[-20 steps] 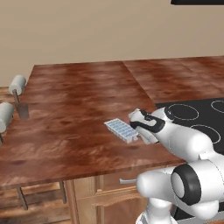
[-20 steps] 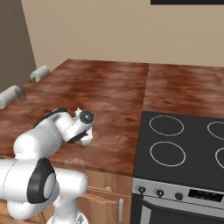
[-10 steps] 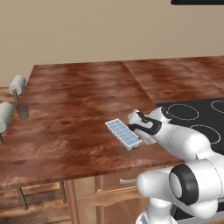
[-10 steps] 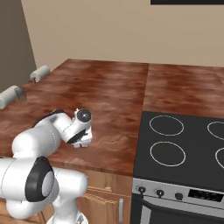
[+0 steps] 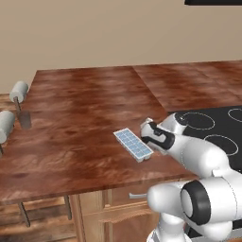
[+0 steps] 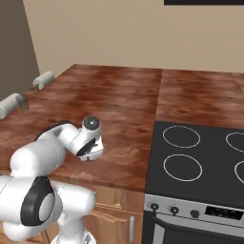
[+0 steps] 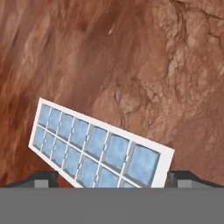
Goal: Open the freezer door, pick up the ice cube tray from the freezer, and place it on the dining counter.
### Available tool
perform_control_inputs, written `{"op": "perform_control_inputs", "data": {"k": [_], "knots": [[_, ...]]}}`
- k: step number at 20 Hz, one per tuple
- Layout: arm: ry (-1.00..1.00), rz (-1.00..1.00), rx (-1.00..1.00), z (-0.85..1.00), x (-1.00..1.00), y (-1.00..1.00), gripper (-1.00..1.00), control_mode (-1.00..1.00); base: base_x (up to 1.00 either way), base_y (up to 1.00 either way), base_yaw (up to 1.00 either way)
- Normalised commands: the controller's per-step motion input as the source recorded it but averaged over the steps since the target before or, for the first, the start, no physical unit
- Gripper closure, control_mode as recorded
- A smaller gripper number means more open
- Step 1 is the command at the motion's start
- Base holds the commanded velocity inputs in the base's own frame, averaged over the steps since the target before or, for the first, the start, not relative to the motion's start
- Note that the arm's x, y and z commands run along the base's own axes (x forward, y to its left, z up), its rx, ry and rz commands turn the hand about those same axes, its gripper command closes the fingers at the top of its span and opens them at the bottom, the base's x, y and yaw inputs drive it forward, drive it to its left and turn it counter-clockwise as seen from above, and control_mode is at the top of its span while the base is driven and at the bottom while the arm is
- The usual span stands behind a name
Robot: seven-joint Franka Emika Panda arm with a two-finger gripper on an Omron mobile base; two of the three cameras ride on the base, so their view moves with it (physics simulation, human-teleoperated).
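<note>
The ice cube tray (image 5: 133,144) lies flat on the dining counter (image 5: 80,118), close to the counter's front edge and just left of the black cooktop (image 5: 212,127). My gripper (image 5: 147,134) sits low at the tray's cooktop-side end. In the hand view my two finger tips (image 7: 43,178) stand spread wide, one toward each end of the tray (image 7: 98,148), and I grip nothing. Whether either tip touches the tray rim I cannot tell; the tips are mostly cut off there. Two grey cylinders (image 5: 19,91) stand off the counter's left edge, well apart from the tray.
</note>
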Motion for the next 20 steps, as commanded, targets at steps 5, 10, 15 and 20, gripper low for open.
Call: {"op": "perform_control_inputs", "data": {"k": [5,10,15,20], "knots": [[0.05,0.0,0.0,0.5,-0.26,-0.1,-1.0,-1.0,0.0,0.0,0.0],[0.01,0.01,-0.06,0.72,-0.69,0.02,-1.0,-1.0,0.0,0.0,0.0],[0.0,0.06,-0.12,0.8,-0.92,0.19,-1.0,-1.0,0.0,0.0,0.0],[0.0,0.09,-0.13,0.76,-0.9,0.33,-1.0,-1.0,0.0,0.0,0.0]]}}
